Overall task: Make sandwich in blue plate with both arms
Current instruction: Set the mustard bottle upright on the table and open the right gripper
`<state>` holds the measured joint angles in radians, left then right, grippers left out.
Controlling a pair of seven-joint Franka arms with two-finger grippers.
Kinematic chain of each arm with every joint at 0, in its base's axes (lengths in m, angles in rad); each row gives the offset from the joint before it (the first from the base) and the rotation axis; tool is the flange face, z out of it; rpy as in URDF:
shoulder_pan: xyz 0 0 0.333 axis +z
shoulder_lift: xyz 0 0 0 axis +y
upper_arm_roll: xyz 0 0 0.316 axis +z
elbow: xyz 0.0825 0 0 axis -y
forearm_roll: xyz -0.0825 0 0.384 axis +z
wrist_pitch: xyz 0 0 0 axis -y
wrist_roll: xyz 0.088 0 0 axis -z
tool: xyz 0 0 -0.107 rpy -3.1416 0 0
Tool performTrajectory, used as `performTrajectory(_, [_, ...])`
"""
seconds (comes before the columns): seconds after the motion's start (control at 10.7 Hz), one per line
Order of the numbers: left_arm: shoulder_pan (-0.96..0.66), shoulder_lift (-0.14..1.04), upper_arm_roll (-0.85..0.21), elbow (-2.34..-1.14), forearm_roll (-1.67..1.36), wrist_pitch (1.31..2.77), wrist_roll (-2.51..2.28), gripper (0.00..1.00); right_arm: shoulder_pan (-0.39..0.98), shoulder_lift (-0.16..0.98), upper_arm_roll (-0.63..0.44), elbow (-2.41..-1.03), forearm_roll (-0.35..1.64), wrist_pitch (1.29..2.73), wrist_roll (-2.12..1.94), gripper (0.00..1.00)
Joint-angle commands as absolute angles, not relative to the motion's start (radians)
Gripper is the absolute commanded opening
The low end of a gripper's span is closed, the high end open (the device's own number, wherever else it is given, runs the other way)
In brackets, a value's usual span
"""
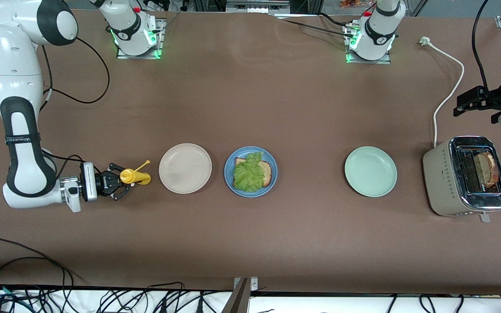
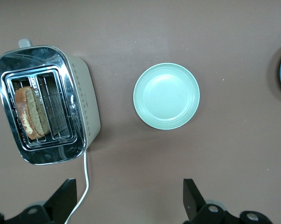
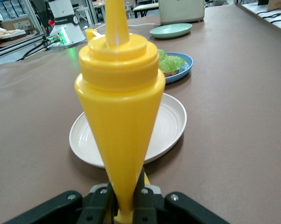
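The blue plate (image 1: 271, 161) sits mid-table and holds one brown toast slice (image 1: 268, 172) with a crinkly green lettuce leaf (image 1: 248, 174) on top. It also shows in the right wrist view (image 3: 185, 70). A second toast slice (image 1: 488, 169) stands in the toaster (image 1: 444, 174) and shows in the left wrist view (image 2: 31, 113). My right gripper (image 1: 122, 179) is low at the table beside the beige plate, shut on a sideways yellow squeeze bottle (image 1: 134, 176), seen close in the right wrist view (image 3: 119, 93). My left gripper (image 1: 458, 105) hangs open and empty over the table beside the toaster.
A beige-white plate (image 1: 185, 168) lies between the bottle and the blue plate. A mint-green plate (image 1: 370, 171) lies between the blue plate and the toaster. The toaster's white cable (image 1: 450, 87) runs toward the left arm's base.
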<state>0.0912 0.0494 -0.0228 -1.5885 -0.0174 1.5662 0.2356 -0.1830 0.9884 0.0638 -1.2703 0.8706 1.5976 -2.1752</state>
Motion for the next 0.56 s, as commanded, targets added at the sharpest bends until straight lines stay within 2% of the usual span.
performTrajectory(0.0, [0.097, 0.06, -0.023, -1.563, -0.028, 1.554, 0.242, 1.0, -0.201, 1.017, 0.087, -1.255, 0.922, 1.597, -2.204, 0.0])
performTrajectory(0.19, [0.097, 0.06, -0.021, -1.563, -0.028, 1.554, 0.242, 1.0, -0.202, 1.02, 0.087, -1.256, 0.919, 1.615, -2.209, 0.0])
performTrajectory(0.28, [0.097, 0.06, -0.021, -1.563, -0.026, 1.554, 0.242, 1.0, -0.202, 1.026, 0.087, -1.256, 0.917, 1.626, -2.224, 0.04])
performTrajectory(0.47, [0.139, 0.086, -0.021, -1.56, -0.026, 1.568, 0.244, 1.0, -0.202, 1.037, 0.087, -1.258, 0.914, 1.649, -2.246, 0.24])
